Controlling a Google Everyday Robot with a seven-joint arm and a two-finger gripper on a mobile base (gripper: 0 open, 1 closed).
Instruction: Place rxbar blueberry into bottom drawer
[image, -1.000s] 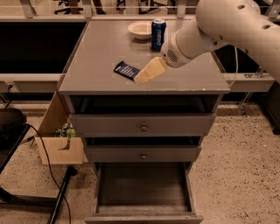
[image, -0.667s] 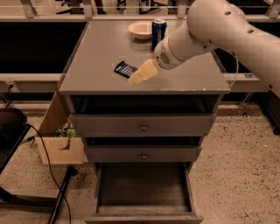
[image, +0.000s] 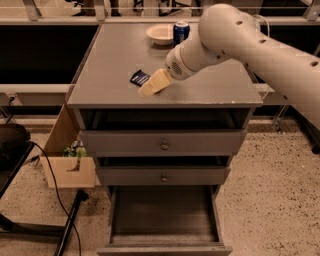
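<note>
The pincer (image: 154, 83), a tan wedge at the tip of the white arm (image: 240, 35), sits low over the table (image: 110, 55) and further left than a second ago. Then it already met the bar's right end; now it hides more of it. Whether it is spread or pressed together I cannot tell, nor whether it truly touches the wrapper or only hangs just above it. Nearest the camera, the bottom drawer (image: 162, 212) stands pulled out with its floor bare, as it was a second ago, so the target is ready and waiting. Above it the two upper drawers (image: 164, 146) are pushed in. On the table, the bar lies flat near the front left, in the same spot and at the same slant as before, so it is not yet lifted. At the far edge the can (image: 181, 31) stands upright beside the bowl (image: 160, 34), both well apart from the bar and unmoved. By my reading the approach is closing and the grasp is the step in hand. All of the carry down to the bottom drawer is still to come, and a flat bar on a flat top may slide away instead of being caught.
</note>
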